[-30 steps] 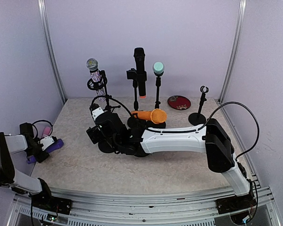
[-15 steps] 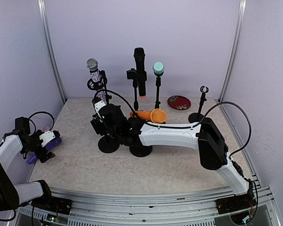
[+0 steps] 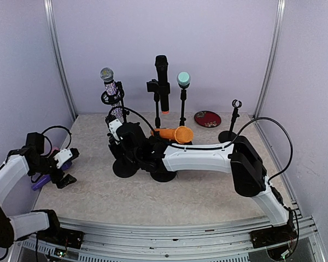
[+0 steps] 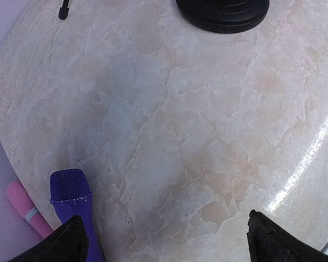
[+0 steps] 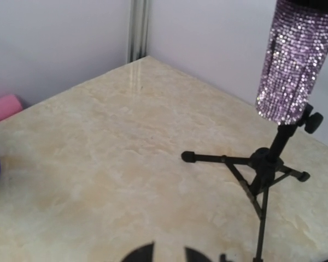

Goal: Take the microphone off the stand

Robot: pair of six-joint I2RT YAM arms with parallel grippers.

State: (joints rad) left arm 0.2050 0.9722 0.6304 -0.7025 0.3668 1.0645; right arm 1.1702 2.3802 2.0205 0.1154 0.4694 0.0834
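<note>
Over the marbled beige table (image 4: 208, 136), left tool (image 4: 167, 240) gapes beside a purple mesh-headed microphone (image 4: 71, 188); whether right tool (image 5: 169, 255) grips is unclear

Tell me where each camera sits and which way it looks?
Top external: high behind the arm bases, looking down over the table; both arms show.
Left wrist: on the left arm, looking down at the purple microphone; left gripper tips show.
Right wrist: low, facing the glitter microphone on its tripod; right gripper tips show.
Shared: both wrist views see the purple microphone.
</note>
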